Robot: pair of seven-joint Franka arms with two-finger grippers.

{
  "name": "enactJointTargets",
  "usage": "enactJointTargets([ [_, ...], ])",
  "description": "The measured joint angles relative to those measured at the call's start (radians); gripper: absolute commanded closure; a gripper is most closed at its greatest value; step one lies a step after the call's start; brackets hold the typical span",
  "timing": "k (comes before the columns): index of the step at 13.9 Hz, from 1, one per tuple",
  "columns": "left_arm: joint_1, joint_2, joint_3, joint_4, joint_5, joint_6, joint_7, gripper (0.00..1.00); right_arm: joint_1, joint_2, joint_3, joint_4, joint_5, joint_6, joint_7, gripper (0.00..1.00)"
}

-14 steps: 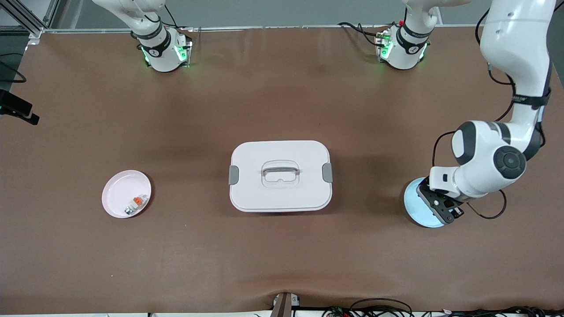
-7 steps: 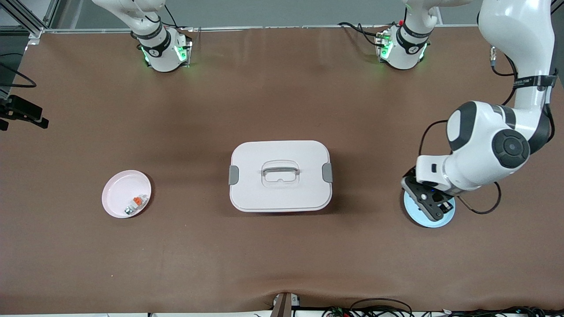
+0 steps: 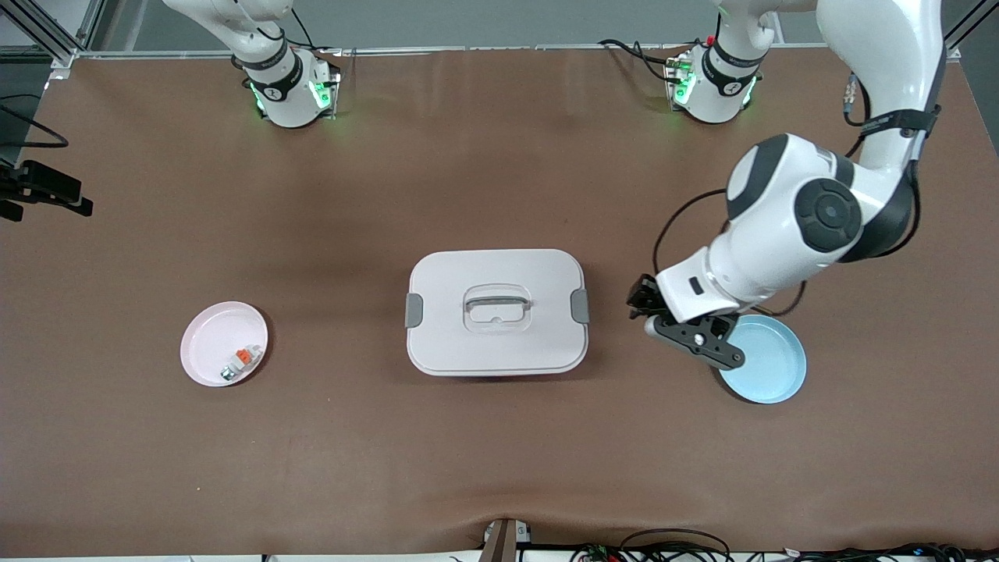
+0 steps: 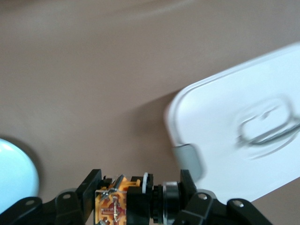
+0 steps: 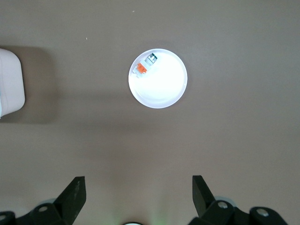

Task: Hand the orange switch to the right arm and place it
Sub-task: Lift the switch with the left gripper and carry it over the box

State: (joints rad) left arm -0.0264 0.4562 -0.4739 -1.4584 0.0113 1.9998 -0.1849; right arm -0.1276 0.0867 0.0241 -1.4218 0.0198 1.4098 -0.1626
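While the left hand point(image 4: 136, 206) carries the tiny black push-button switch with its orange end point(image 4: 123, 205) pinched crosswise between its fingers, it hangs over bare brown table point(image 3: 499, 468), between the round pale-blue plate point(image 3: 773, 367) and the white lidded rectangular box with grey clips point(image 3: 496, 312). The switch shows only in the left wrist view, clamped firmly, orange end toward the blue plate.

To hand over well, I'd say the left hand should hold the part level and leave one end jutting free, so the other hand has something to take. The right hand point(image 5: 136, 194) hovers with fingers spread wide, looking down on the small pink-white round dish point(image 3: 204, 343) holding a white-grey part with an orange piece point(image 3: 240, 361). That arm needs to come toward the middle.

Against the earlier frame, the left hand has lifted off the blue plate and swung toward the box; the plate now lies uncovered and empty.
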Motion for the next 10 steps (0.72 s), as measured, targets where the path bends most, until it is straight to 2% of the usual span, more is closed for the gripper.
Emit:
enactJointTargets([
  [3,-0.051,0.001,-0.032,0.02,0.0,0.0,-0.321,1.0,0.001,0.0,0.002,0.0,0.0,-0.028,-0.001,0.0],
  [8,-0.201,0.021,-0.034,0.058,0.0,0.013,-0.856,1.0,-0.01,-0.001,-0.006,0.001,0.002,-0.044,-0.024,0.0],
  [10,-0.245,0.05,-0.034,0.099,-0.002,0.042,-1.023,1.0,-0.021,-0.001,-0.011,0.0,0.036,-0.047,-0.027,0.0],
])
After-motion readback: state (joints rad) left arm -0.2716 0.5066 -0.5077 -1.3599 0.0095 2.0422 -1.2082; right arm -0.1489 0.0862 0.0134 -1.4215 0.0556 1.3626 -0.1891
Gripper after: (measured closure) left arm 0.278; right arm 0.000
